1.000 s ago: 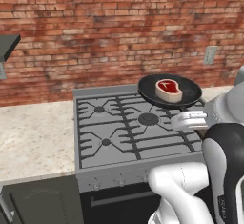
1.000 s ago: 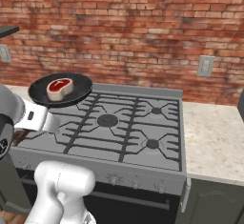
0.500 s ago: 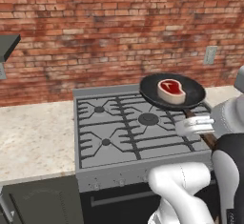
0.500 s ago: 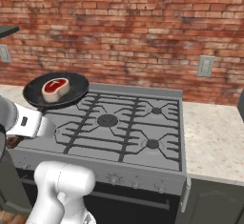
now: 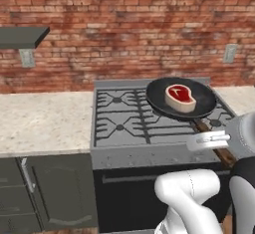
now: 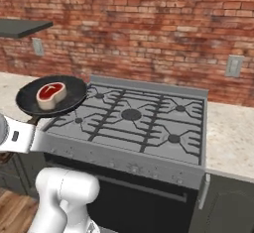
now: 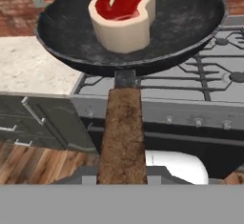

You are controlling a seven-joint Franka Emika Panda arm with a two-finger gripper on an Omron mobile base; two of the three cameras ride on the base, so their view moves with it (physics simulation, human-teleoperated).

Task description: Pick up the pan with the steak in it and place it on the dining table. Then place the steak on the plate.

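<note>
Hand view is showing one round, shallow black pan (image 7: 128, 27) with a matte, faintly speckled surface, its long rough brown wooden handle (image 7: 123, 137) running down into the pincer (image 7: 122, 178), which is clamping shut on it. One thick steak (image 7: 123, 15) (red top, cream sides, roughly heart-shaped) is sitting inside. The pan is hanging in the air over the edge of the grey gas stove (image 5: 149, 123), whose black grates are covering five burners, beside a speckled beige tabletop (image 5: 45, 121) and a brick wall (image 6: 149, 33).

Glossy white rounded arm (image 5: 187, 193) segments (dark joints between), boxy white hand (image 5: 208, 141).
</note>
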